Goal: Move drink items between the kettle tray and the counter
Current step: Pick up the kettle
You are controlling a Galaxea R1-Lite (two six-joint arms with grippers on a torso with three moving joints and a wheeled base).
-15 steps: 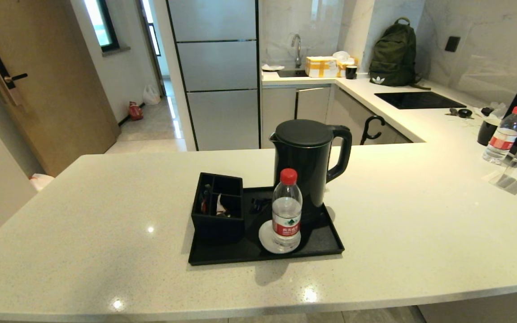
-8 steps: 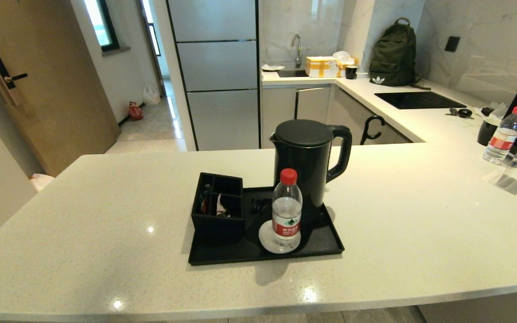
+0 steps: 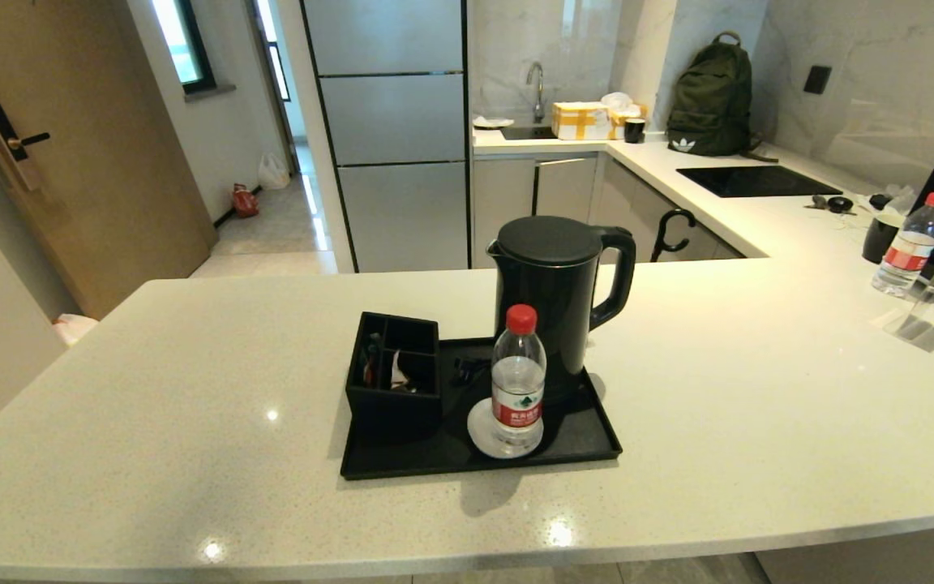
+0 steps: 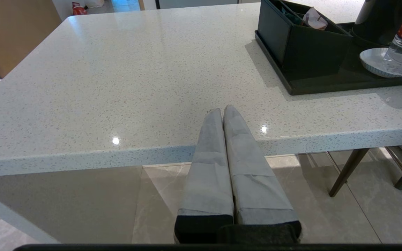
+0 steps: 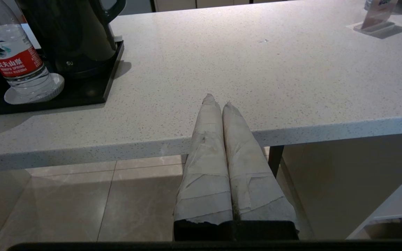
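Neither arm shows in the head view. The left gripper [image 4: 223,108] appears only in its own wrist view, held off the near edge of the counter [image 3: 191,405], its 2 taped fingers [image 4: 209,167] pressed together with nothing between them.

In the head view the tray [image 3: 572,442] lies at the center of the frame, on the counter. At the tray's left end stands the box [image 3: 392,405], divided into compartments. Its contents are hard to make out: something reddish shows in the left compartment, and a pale crumpled sachet [image 3: 399,375] leans in the near middle one; in the left wrist view the sachet [image 4: 313,20] pokes above the box [image 4: 305,48] rim, its black end not visible. The far compartments look dark, and I cannot tell what they hold.

Right of the box, a bottle [image 3: 518,377] with a red cap stands on a small white coaster [image 3: 479,434] at the tray's front. It hides the lower front of the kettle [image 3: 560,284], which stands upright at the tray's back right, lid on, handle to the right. The kettle's base is mostly hidden behind the bottle.

The right gripper [image 5: 217,101] appears only in its wrist view, off the counter's near edge to the right of the tray [image 5: 108,83], its 2 wrapped fingers [image 5: 246,164] closed against each other and empty. There the kettle [image 5: 72,31] and bottle [image 5: 16,59] are cut off by the frame.

At the far right of the head view, a 2nd bottle [image 3: 909,243] stands on the counter.
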